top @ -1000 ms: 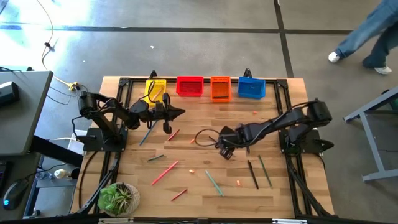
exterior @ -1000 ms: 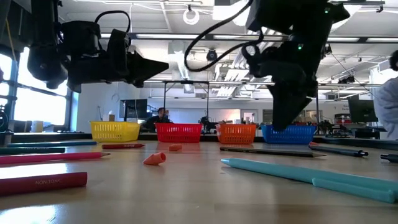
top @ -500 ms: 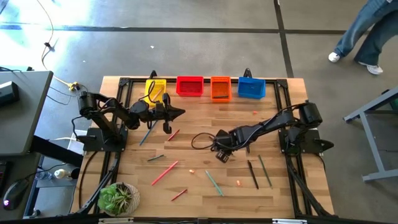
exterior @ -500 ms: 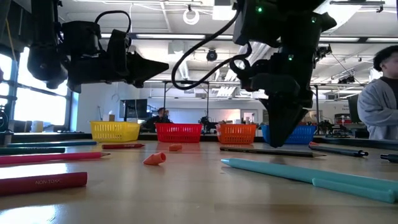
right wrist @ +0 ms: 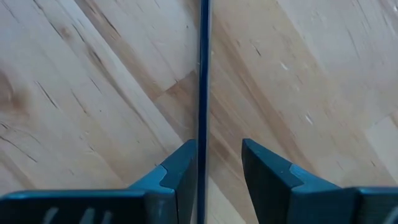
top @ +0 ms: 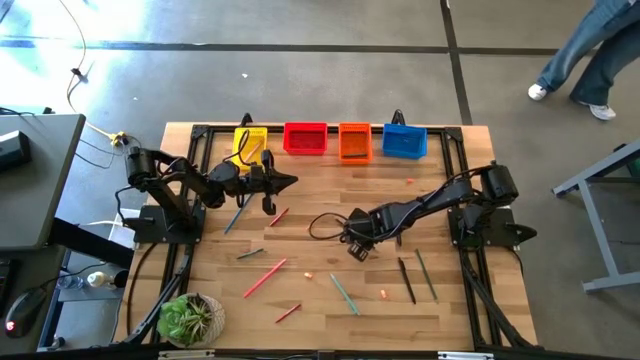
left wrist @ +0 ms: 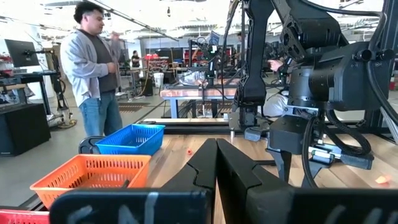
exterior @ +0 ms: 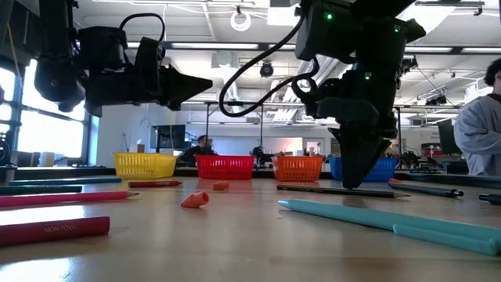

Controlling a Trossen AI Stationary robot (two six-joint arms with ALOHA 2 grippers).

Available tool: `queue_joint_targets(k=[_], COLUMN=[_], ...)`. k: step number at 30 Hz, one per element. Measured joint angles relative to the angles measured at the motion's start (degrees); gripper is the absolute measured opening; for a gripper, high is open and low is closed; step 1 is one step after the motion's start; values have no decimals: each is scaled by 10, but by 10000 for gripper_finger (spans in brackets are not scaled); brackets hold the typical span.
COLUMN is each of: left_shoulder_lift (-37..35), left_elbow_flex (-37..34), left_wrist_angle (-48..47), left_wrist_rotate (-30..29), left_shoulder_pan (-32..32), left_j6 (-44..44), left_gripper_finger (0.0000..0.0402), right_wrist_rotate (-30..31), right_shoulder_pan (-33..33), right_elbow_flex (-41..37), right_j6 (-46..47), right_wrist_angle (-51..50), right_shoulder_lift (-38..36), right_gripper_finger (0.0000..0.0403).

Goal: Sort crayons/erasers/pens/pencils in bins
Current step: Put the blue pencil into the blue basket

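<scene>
On the pale, grained wooden table (top: pixel 320 300), four mesh-walled bins (top: pixel 305 138) line the far edge. The left gripper (top: pixel 288 181) hangs shut near the yellow bin (top: pixel 249 140). The right gripper (top: pixel 357 245) has swung inward and dropped. Its jaws stand open astride a thin, straight dark stick (right wrist: pixel 203 74), probably a pencil, ready for pinching.

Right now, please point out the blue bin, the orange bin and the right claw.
Blue bin (top: pixel 404 142), high view: middle of its inside.
Orange bin (top: pixel 354 141), high view: middle of its inside.
Right claw (right wrist: pixel 216 163), right wrist view: gap midway between its open fingertips.
</scene>
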Motion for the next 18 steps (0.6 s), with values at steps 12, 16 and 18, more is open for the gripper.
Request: queue_joint_targets(k=[12,16,18], left_shoulder_lift=[0,0,0], left_elbow_flex=[0,0,0], left_wrist_angle=[-2,-4,-4], left_wrist_rotate=[0,0,0], left_shoulder_pan=[0,0,0], left_j6=[0,0,0], left_gripper_finger=[0,0,0], right_wrist_rotate=[-13,-13,-11], right_shoulder_pan=[0,0,0], right_elbow_flex=[3,3,3], right_j6=[-3,-5,-6], right_wrist_angle=[-10,-14,-20], right_shoulder_lift=[32,37,37], right_gripper_finger=[119,117,112])
